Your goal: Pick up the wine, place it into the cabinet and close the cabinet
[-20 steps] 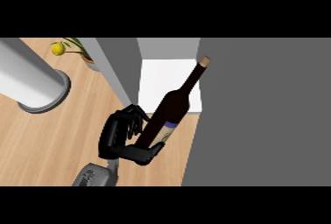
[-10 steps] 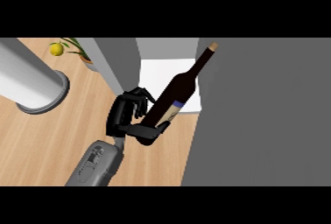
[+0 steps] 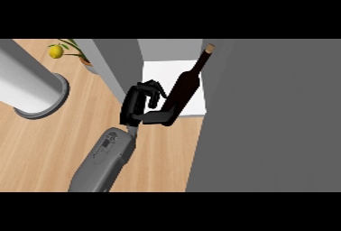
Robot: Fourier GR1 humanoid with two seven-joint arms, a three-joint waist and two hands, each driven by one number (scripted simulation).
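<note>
Your left hand is curled round the wine bottle, neck tilted toward 1 o'clock over the cabinet shelf's front edge, door panel just beside it at 3 o'clock

One grey forearm rises from the lower edge left of centre, slanting up and right. Its black hand sits at mid-frame, fingers and thumb curled round the wine bottle, gripping its lower body.
</note>
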